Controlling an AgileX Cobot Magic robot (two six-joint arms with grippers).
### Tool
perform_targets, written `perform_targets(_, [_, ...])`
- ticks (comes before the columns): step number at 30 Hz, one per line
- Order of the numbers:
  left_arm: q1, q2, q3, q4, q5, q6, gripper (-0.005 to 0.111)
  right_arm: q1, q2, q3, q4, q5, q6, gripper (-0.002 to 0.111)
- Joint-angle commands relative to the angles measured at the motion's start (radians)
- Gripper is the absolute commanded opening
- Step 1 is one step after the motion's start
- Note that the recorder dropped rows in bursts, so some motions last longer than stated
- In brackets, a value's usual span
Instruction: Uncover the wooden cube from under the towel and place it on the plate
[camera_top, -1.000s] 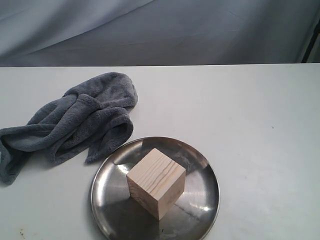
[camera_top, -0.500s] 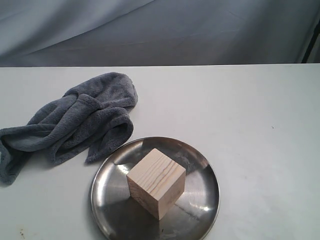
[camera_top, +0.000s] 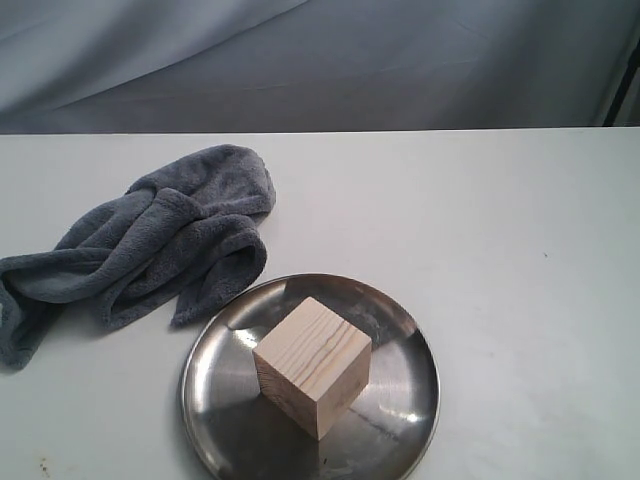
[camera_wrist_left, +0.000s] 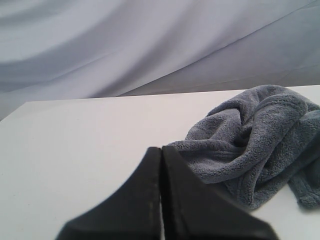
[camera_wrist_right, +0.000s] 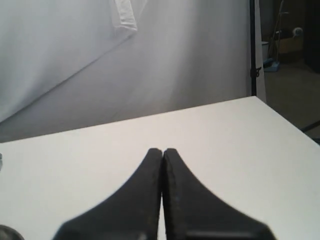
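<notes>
The pale wooden cube stands uncovered in the middle of the shiny steel plate near the table's front edge. The blue-grey towel lies bunched on the table to the left of the plate, one fold just touching the rim. In the left wrist view my left gripper is shut with nothing in it, and the towel lies just beyond its tips. My right gripper is shut and empty above bare table. Neither gripper appears in the exterior view.
A grey cloth backdrop hangs behind the white table. In the right wrist view the table's far edge drops off, with a dark stand and clutter beyond it.
</notes>
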Motion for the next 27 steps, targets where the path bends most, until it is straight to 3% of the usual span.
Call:
perform_targets(1, [0.003,-0.002,0.005,0.000,-0.010,0.002,0.000,0.001,-0.005,0.014,-0.017,0.025,-0.020,0.000])
perform_targets(27, [0.003,-0.002,0.005,0.000,-0.010,0.002,0.000,0.001,-0.005,0.014,-0.002,0.020,-0.022,0.000])
